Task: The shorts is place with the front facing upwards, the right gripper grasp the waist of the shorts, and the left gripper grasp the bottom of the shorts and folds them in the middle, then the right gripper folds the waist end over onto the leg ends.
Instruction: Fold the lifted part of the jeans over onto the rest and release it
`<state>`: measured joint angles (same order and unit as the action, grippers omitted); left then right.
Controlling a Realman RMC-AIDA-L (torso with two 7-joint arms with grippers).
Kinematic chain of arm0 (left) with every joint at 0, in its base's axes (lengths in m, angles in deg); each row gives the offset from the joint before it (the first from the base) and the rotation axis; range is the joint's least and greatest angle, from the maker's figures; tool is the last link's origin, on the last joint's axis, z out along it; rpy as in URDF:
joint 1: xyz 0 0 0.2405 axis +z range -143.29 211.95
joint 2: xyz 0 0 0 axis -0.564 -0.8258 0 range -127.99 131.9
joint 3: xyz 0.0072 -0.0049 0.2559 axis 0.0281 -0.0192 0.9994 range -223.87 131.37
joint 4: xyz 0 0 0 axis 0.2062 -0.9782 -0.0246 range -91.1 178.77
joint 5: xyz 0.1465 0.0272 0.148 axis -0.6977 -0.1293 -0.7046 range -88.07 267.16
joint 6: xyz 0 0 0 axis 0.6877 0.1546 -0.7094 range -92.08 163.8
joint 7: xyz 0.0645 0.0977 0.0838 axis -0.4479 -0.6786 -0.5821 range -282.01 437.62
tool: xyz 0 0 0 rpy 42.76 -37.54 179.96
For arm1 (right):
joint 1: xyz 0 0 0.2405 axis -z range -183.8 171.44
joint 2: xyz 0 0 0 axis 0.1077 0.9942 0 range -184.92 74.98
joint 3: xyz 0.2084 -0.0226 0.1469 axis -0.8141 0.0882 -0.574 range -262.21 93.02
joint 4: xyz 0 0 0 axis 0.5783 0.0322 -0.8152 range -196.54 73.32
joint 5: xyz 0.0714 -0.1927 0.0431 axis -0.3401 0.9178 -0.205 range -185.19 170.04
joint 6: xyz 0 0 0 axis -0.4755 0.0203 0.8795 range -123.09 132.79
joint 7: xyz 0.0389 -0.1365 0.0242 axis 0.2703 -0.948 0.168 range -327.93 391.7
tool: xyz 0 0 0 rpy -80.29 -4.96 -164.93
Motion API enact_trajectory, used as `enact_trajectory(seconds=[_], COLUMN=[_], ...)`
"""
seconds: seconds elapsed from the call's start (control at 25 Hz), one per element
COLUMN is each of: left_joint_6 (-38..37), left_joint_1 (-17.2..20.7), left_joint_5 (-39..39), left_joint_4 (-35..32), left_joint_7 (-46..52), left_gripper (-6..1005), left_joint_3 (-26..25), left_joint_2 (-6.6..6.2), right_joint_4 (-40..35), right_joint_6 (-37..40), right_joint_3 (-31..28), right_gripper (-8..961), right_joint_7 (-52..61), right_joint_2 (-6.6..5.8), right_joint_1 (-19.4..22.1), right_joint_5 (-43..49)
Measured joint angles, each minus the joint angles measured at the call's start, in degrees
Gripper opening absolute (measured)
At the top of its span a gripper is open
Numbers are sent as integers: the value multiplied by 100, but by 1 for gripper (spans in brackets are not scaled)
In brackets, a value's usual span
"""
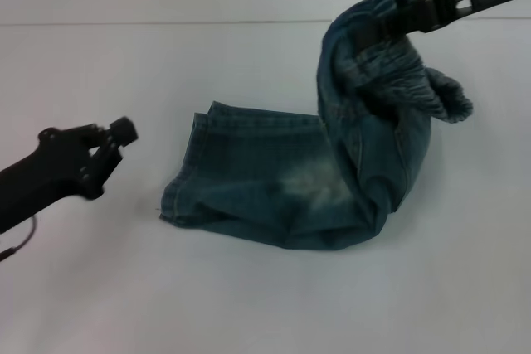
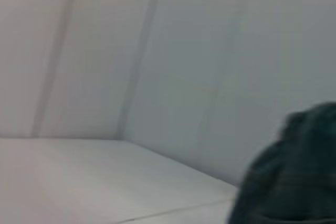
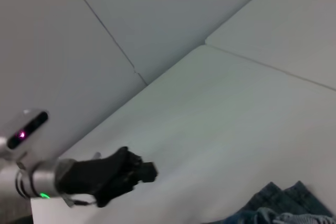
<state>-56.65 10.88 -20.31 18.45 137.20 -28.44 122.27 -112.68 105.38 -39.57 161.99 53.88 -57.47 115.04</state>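
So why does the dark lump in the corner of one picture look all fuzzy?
Left wrist view: the denim shorts blur because the arms are moving. Head view: the shorts look sharper, waist lifted by the right gripper. Right wrist view: the left gripper smears slightly.

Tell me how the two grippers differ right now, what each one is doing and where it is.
The right gripper is raised over the table, shut on the waist of the shorts, which hangs lifted from it; the left gripper holds nothing. The right gripper is over the shorts' far right end; the left gripper hovers apart from the leg ends, to their left. Both are black two-finger grippers.
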Motion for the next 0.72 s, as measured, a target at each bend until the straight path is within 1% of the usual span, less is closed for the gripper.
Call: enact_trajectory(seconds=[0.04,0.12,0.2,0.32,0.44,0.48,0.56,0.64,0.72], left_joint_6=[-172,-835,-1165,-1517,-1537,-1524,-1488,-1455,-1432], left_joint_1=[57,235,327,474,578,593,622,645,662], left_joint_5=[-17,-125,-203,-272,-274,-274,-276,-278,-272], left_joint_4=[-151,-673,-943,-1277,-1317,-1308,-1284,-1279,-1278], left_joint_7=[118,465,634,947,1032,1025,1004,972,944], left_gripper=[29,31,33,129,193,214,257,299,342], left_joint_3=[85,210,211,192,133,120,105,104,104], left_joint_2=[-33,-108,-116,-94,-63,-52,-35,-21,-12], right_joint_4=[75,270,478,771,1041,1148,1332,1561,1721], right_joint_6=[-63,-206,-386,-679,-969,-1078,-1200,-1356,-1503], right_joint_3=[97,338,604,1043,1324,1384,1441,1480,1499], right_gripper=[98,98,98,98,98,98,115,132,149], right_joint_7=[0,-1,-3,-3,-24,-53,-121,-183,-215], right_joint_2=[6,31,69,160,324,401,520,675,792], right_joint_1=[-61,-225,-387,-637,-905,-1016,-1202,-1414,-1553], right_joint_5=[0,0,0,38,251,356,510,666,781])
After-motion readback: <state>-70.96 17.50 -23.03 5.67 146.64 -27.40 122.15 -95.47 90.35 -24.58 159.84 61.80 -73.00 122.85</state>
